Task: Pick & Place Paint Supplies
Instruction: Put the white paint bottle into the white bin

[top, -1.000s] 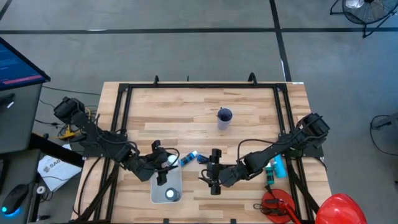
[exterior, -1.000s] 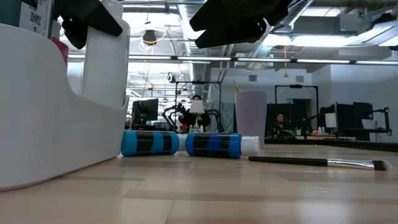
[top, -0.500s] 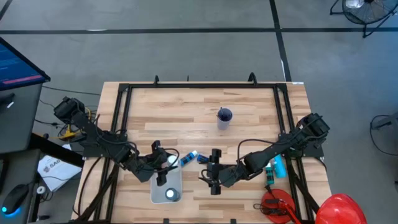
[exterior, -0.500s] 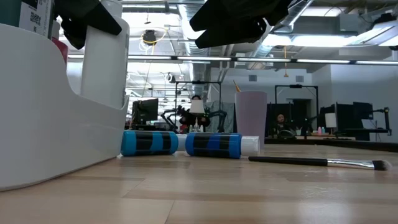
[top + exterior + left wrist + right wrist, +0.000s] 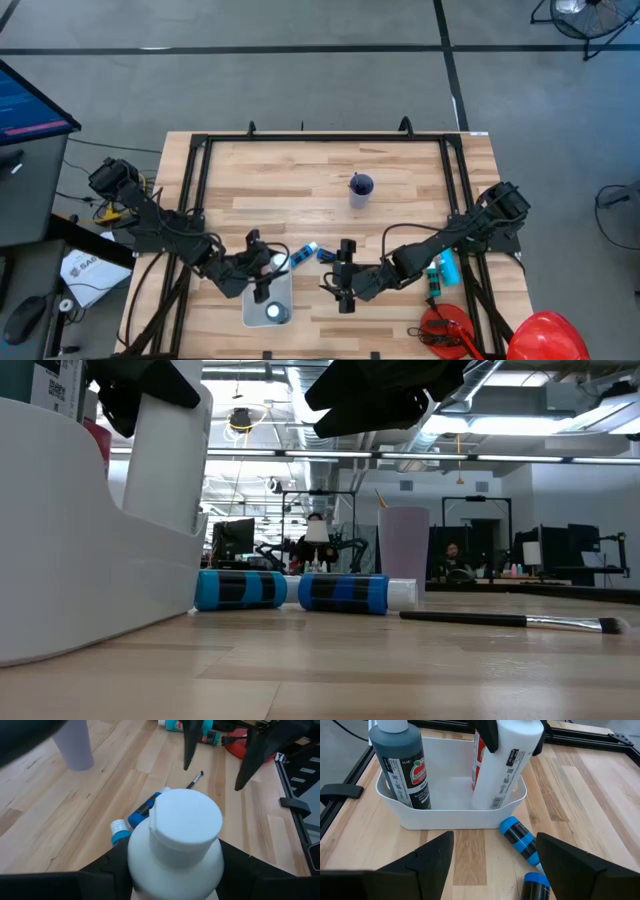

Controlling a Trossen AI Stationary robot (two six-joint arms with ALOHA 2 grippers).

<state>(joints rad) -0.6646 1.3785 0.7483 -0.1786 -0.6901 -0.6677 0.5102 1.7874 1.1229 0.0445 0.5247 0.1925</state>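
Observation:
My left gripper [image 5: 262, 268] is shut on a white paint bottle [image 5: 507, 760] with a white cap [image 5: 186, 817], over the white bin [image 5: 450, 812] near the table's near edge. A dark bottle [image 5: 402, 767] stands in the bin. My right gripper [image 5: 343, 275] hangs open above the table, right of the bin, over a dark-handled brush [image 5: 510, 620]. Two blue bottles [image 5: 240, 589] [image 5: 345, 592] lie on their sides between bin and brush. A teal bottle [image 5: 447, 268] lies at the table's right rail. My left gripper pinches the white bottle between its two fingers [image 5: 112, 867] at the shoulder [image 5: 142, 855], just under the cap, coming from above. The bottle hangs tilted, its lower end inside the bin [image 5: 60, 560]. The bin wall hides whether it touches the floor.
A purple cup [image 5: 361, 188] with a brush in it stands toward the table's far side. A red round thing [image 5: 445, 330] and a red helmet-like thing [image 5: 545, 335] sit at the near right corner. A black frame [image 5: 200, 150] rims the table.
The white bottle in my left gripper has tipped slightly over the bin, its top leaning toward the blue bottles.

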